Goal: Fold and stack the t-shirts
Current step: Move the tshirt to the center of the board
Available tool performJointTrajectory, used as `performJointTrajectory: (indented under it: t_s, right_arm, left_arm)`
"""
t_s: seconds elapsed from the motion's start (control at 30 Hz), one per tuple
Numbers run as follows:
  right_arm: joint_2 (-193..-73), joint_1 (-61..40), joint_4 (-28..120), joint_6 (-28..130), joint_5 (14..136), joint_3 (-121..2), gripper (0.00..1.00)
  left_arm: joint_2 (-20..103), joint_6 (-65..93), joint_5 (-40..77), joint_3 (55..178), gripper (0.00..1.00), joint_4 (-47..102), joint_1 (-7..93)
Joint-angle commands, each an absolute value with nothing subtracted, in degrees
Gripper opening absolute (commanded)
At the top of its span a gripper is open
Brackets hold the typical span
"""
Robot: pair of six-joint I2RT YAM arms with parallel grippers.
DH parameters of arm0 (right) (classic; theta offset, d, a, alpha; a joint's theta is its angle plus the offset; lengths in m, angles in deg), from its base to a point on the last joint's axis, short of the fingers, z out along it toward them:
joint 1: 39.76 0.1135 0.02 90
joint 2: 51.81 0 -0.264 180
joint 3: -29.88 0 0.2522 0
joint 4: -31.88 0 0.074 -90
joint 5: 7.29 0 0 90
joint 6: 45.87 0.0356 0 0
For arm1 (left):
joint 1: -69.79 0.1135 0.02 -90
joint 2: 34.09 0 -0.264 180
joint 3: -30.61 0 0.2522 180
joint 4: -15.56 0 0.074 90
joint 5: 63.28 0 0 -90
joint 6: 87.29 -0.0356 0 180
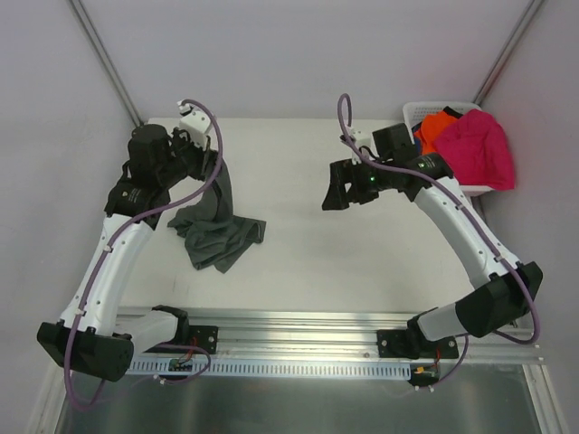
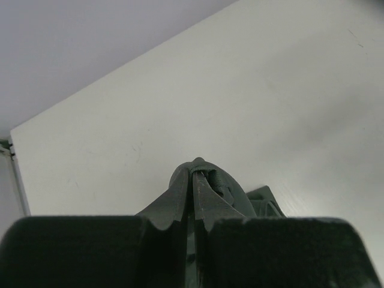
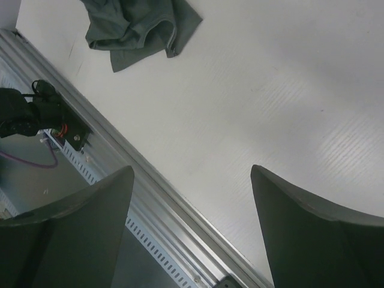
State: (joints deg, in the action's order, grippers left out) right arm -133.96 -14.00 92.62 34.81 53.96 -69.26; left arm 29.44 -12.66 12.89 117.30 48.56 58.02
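A dark grey-green t-shirt (image 1: 217, 237) hangs from my left gripper (image 1: 210, 163) at the left of the table, and its lower part lies crumpled on the surface. In the left wrist view my left gripper (image 2: 195, 173) is shut on a fold of this t-shirt (image 2: 234, 191). My right gripper (image 1: 336, 192) hovers open over the table's middle, with nothing between its fingers (image 3: 96, 216). In the right wrist view the dark t-shirt (image 3: 141, 27) lies far off at the upper left. A magenta-pink t-shirt (image 1: 479, 149) and an orange t-shirt (image 1: 437, 128) sit in the basket.
A white lattice basket (image 1: 434, 107) stands at the table's back right corner. A metal rail (image 1: 298, 325) runs along the near edge, and it also shows in the right wrist view as the rail (image 3: 156, 204). Metal frame posts rise at both back corners.
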Motion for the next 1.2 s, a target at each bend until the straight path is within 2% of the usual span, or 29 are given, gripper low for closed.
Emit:
performJointTrajectory:
  t_s: [0.0, 0.07, 0.17, 0.3, 0.5, 0.53, 0.6, 0.63, 0.7, 0.77, 0.9, 1.0, 1.17]
  right_arm:
    - [-131.45, -16.63, 91.0, 36.84, 57.56, -71.87, 0.83]
    - [-130.31, -19.7, 90.29, 37.37, 59.15, -70.55, 0.85]
    - [-128.28, -30.4, 89.76, 40.0, 57.93, -68.0, 0.86]
    - [-124.51, -37.81, 89.41, 42.2, 57.57, -64.13, 0.86]
    - [-118.09, -41.69, 89.32, 43.34, 60.47, -59.73, 0.87]
    - [-117.3, -42.13, 89.58, 43.34, 60.65, -58.86, 0.87]
    - [-115.8, -43.53, 89.85, 43.43, 60.56, -57.89, 0.88]
    - [-115.19, -43.97, 89.93, 43.69, 60.56, -57.53, 0.88]
    - [-114.22, -45.12, 89.93, 43.96, 60.56, -56.39, 0.88]
    - [-113.52, -45.82, 90.02, 43.96, 60.56, -55.69, 0.88]
    - [-113.25, -46.35, 89.94, 43.96, 60.47, -55.25, 0.88]
    - [-113.68, -46.44, 89.41, 44.05, 59.86, -54.98, 0.88]
    - [-114.39, -46.44, 89.49, 45.28, 59.15, -55.68, 0.88]
  left_arm:
    - [29.45, -10.99, 10.28, 117.93, 0.0, 46.63, 51.81]
    - [30.07, -12.75, 11.94, 119.25, 0.0, 46.63, 47.23]
    - [33.31, -14.42, 12.57, 123.28, 0.0, 46.72, 40.63]
    - [42.69, -18.19, 12.83, 133.29, 0.0, 46.72, 32.02]
    - [57.91, -19.95, 13.97, 159.03, 0.0, 46.81, 21.12]
    - [59.93, -20.83, 14.5, 167.68, 0.0, 46.81, 19.8]
    - [66.61, -22.59, 16.34, 177.56, 0.0, 46.81, 17.07]
    - [68.81, -22.95, 16.87, 187.27, 0.0, 46.72, 16.54]
    - [72.78, -25.75, 19.76, 195.85, 0.0, 45.59, 15.22]
    - [71.04, -28.12, 22.57, 194.76, 0.0, 44.35, 14.86]
    - [65.07, -32.17, 28.38, 180.84, 0.0, 44.17, 15.47]
    - [59.88, -32.88, 28.39, 170.1, 0.0, 44.26, 18.55]
    - [52.77, -33.23, 30.67, 159.52, 0.0, 44.43, 24.87]
